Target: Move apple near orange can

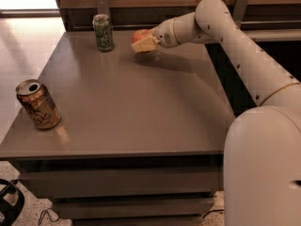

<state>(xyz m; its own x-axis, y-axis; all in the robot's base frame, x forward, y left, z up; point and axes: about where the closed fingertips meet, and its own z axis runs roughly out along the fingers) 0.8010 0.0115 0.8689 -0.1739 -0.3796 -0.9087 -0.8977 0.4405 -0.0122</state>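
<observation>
Now the gripper [142,43] hangs over the far side of the table [141,112], fingers clamped around the apple [138,33]. The orange can [37,103] stands well apart, at the near-left corner, so it's a long diagonal back toward the front edge.

cream claw [144,44] gripping red apple [139,34], orange can [38,105]

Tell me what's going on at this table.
The robot's arm stretches across the grey table to its far side. There its claw is at the round red-orange apple, just right of the green patterned can. Whether the apple is off the surface cannot be told. The metallic orange-gold can sits at the near left corner, far from the apple, so the move is not yet done.
</observation>
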